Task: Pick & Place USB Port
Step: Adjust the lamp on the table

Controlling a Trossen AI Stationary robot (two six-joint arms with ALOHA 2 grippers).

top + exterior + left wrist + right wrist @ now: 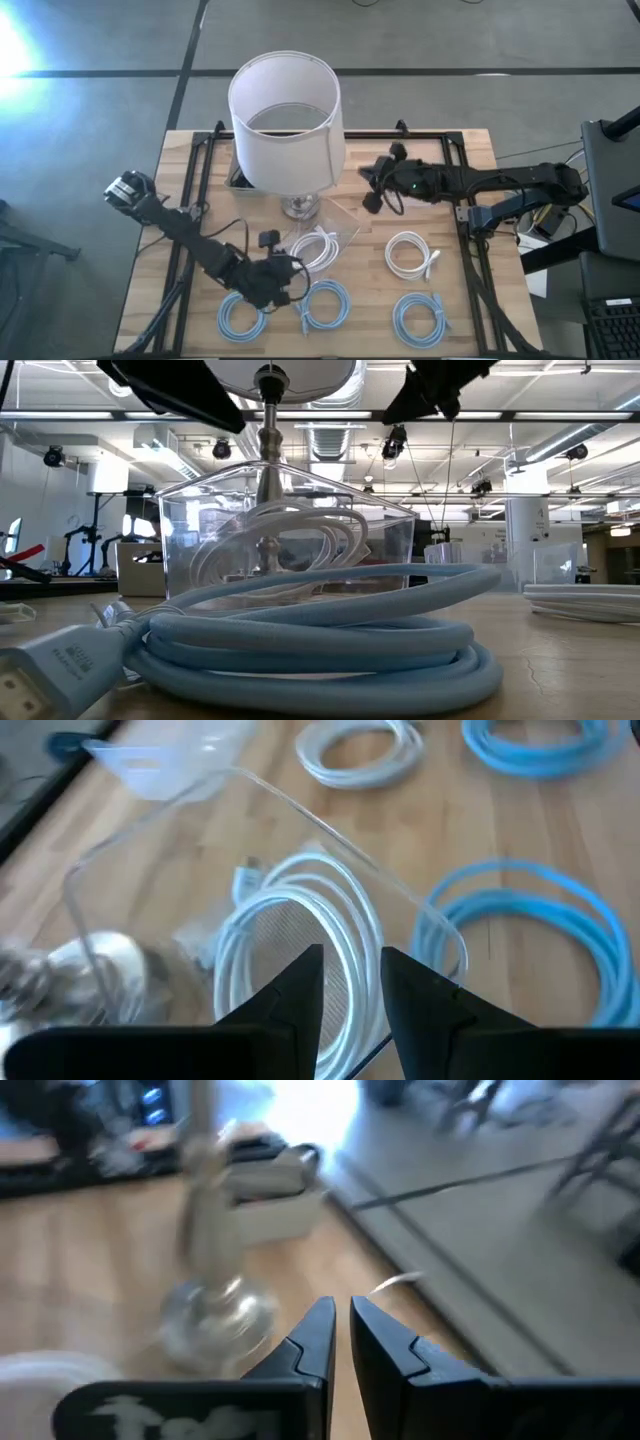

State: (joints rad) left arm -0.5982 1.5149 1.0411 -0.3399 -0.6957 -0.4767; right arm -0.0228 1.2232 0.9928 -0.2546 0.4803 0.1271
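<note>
A light blue coiled cable (320, 635) fills the low view, its plug (55, 660) cut off at the picture's edge. Behind it stands a clear plastic box (290, 525) holding a white coiled cable (285, 540), with the lamp stem (268, 455) rising beyond; the lamp's shade is cropped at the top.

From above, the white lampshade (286, 118) hides most of the lamp base (299, 207) and whatever lies under it. The clear box (335, 240) is hard to trace there; only faint edges show around the white cable (315, 247). Another white coil (410, 254) lies loose to its right, and three blue coils (241, 316) (327, 304) (420, 318) sit along the near edge of the wooden table (480, 160).

The left gripper (283, 268) hangs just beside the box, over the boxed white cable (300, 920). Its fingers (300, 982) stand partly apart with nothing between them.

The right gripper (372, 186) hovers near the lamp, its fingers (318, 1335) nearly together, most likely on something thin. Its wrist view is blurred; the lamp base (215, 1315) is barely made out.
</note>
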